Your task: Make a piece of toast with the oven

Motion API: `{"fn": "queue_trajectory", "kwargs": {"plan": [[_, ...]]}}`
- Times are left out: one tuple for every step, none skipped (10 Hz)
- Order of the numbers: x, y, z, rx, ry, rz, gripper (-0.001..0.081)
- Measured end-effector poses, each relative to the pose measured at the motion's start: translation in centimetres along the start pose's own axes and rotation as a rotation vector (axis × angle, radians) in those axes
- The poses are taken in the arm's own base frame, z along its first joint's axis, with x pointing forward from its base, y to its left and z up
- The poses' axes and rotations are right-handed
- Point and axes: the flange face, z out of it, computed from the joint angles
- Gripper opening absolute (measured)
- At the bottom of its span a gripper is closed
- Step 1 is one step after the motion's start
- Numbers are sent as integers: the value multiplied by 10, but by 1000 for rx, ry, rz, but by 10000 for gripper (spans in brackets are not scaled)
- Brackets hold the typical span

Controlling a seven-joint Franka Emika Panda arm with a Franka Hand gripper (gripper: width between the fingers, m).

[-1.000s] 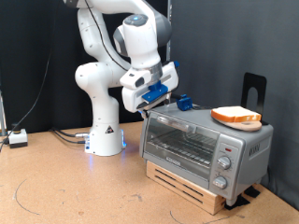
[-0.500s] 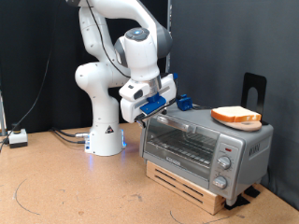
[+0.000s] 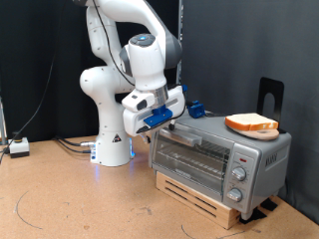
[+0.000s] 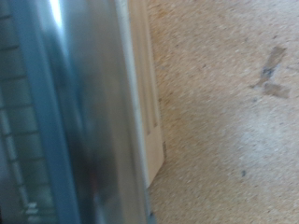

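Observation:
The silver oven (image 3: 224,159) stands on a wooden base at the exterior view's right. The piece of toast (image 3: 251,122) lies on a round wooden plate (image 3: 263,134) on top of the oven. My gripper (image 3: 164,121), with black-tipped fingers, is at the upper left corner of the oven's glass door, by its top edge. Nothing shows between the fingers. The wrist view is blurred. It shows the oven's metal front (image 4: 84,112) very close, the pale wooden base (image 4: 149,103) and the brown table (image 4: 229,112), but not the fingers.
The arm's white base (image 3: 110,144) stands left of the oven. A small white box (image 3: 18,146) and cables lie at the far left. A black stand (image 3: 270,97) rises behind the oven. A wooden pallet (image 3: 199,194) lifts the oven off the table.
My gripper has moved down and to the exterior view's left, from above the oven's top corner to the door's upper edge. The toast and plate have not moved.

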Motion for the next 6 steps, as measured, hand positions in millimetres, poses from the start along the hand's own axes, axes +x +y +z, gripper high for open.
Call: {"fn": "queue_trajectory", "kwargs": {"plan": [[10, 2, 4, -3, 13, 19, 809], [19, 3, 8, -8, 21, 33, 809], [28, 4, 11, -15, 27, 46, 809], [36, 4, 13, -21, 28, 55, 809], [43, 4, 15, -25, 29, 62, 809], [50, 4, 16, -28, 30, 68, 809]]}}
